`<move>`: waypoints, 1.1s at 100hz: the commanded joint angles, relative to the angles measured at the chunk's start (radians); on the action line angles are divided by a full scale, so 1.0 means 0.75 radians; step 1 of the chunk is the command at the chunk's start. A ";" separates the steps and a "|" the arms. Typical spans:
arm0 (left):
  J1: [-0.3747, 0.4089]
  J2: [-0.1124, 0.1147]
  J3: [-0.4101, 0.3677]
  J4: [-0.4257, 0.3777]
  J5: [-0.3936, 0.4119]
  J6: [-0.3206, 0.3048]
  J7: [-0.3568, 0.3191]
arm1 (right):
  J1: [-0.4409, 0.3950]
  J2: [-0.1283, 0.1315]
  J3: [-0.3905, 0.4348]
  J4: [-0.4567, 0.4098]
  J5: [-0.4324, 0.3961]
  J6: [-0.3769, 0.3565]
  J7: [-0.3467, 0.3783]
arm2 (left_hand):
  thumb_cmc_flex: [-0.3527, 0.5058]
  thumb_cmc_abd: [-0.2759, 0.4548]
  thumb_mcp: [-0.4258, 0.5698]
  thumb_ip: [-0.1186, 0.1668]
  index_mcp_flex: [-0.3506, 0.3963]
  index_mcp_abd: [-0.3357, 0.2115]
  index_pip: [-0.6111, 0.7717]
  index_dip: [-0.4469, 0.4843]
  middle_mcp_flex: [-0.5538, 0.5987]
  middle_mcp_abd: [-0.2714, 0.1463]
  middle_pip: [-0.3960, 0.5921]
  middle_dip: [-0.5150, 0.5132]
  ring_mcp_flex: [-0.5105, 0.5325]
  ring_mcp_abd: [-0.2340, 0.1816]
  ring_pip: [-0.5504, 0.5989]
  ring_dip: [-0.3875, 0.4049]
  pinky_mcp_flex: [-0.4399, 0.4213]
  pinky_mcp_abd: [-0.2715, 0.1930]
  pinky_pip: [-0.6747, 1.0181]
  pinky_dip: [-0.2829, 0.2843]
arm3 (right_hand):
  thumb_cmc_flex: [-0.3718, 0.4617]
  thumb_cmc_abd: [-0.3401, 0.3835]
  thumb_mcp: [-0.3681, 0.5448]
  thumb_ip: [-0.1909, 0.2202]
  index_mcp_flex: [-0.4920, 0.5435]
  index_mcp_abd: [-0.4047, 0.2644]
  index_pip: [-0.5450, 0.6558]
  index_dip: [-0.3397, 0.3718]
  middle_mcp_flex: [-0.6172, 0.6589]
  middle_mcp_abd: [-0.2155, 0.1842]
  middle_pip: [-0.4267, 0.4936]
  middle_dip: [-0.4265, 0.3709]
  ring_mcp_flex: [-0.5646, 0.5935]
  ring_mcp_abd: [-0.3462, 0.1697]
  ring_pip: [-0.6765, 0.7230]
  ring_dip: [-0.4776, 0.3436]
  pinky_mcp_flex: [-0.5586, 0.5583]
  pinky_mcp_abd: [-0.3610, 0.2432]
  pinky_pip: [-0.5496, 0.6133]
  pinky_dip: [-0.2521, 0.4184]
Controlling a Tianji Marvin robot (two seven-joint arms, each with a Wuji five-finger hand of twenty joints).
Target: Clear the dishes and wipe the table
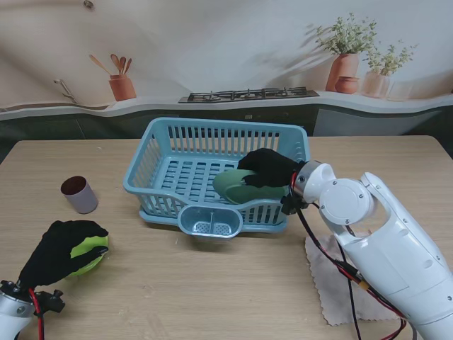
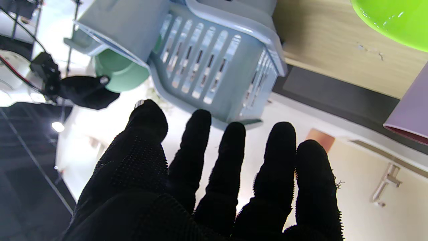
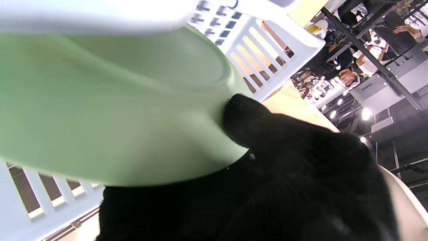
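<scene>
A pale green bowl (image 1: 235, 186) is tilted inside the blue dish basket (image 1: 226, 123), near its front right corner. My right hand (image 1: 270, 167) is shut on it from the right. The right wrist view shows the green bowl (image 3: 117, 110) filling the frame, with my gloved hand (image 3: 284, 174) pressed against its underside. A lime green bowl (image 1: 92, 251) sits on the table near the front left. My left hand (image 1: 60, 249) is over it, fingers straight and spread, holding nothing. In the left wrist view the lime bowl (image 2: 394, 20) lies beyond my left hand (image 2: 214, 174).
A mauve cup (image 1: 79, 195) stands upright left of the basket. A beige cloth (image 1: 347, 283) lies on the table at the front right, partly under my right arm. A small cutlery cup (image 1: 209, 221) hangs on the basket's front.
</scene>
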 commanded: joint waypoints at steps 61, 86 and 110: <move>-0.008 0.004 0.005 0.000 -0.008 0.006 -0.025 | 0.057 0.034 -0.044 0.026 -0.092 0.051 0.171 | 0.017 0.047 -0.022 -0.028 0.014 -0.021 -0.008 -0.002 0.013 -0.005 -0.015 -0.005 0.008 -0.006 -0.006 0.012 -0.021 -0.003 -0.023 -0.020 | -0.016 0.027 0.158 0.155 -0.073 -0.168 0.013 -0.317 -0.156 -0.114 -0.278 -0.139 -0.211 -0.053 -0.292 -0.162 -0.365 -0.105 -0.218 -0.147; -0.006 0.003 0.003 0.000 -0.004 0.003 -0.020 | 0.039 0.040 -0.013 0.009 -0.094 0.001 0.183 | 0.020 0.045 -0.022 -0.029 0.014 -0.022 -0.006 -0.001 0.013 -0.003 -0.014 -0.005 0.008 -0.006 -0.005 0.012 -0.021 -0.003 -0.023 -0.020 | -0.145 0.005 -0.038 0.165 -0.150 -0.166 -0.035 -0.351 -0.255 -0.139 -0.295 -0.162 -0.311 -0.094 -0.360 -0.186 -0.491 -0.134 -0.302 -0.161; -0.006 0.004 0.004 -0.001 -0.008 0.005 -0.027 | 0.014 0.043 0.025 -0.016 -0.096 -0.044 0.185 | 0.023 0.045 -0.023 -0.029 0.013 -0.022 -0.005 -0.001 0.014 -0.005 -0.013 -0.004 0.008 -0.007 -0.005 0.012 -0.020 -0.004 -0.022 -0.020 | -0.254 0.026 -0.140 0.233 -0.116 -0.185 -0.245 -0.208 -0.289 -0.165 -0.326 -0.174 -0.359 -0.125 -0.419 -0.196 -0.571 -0.135 -0.381 -0.142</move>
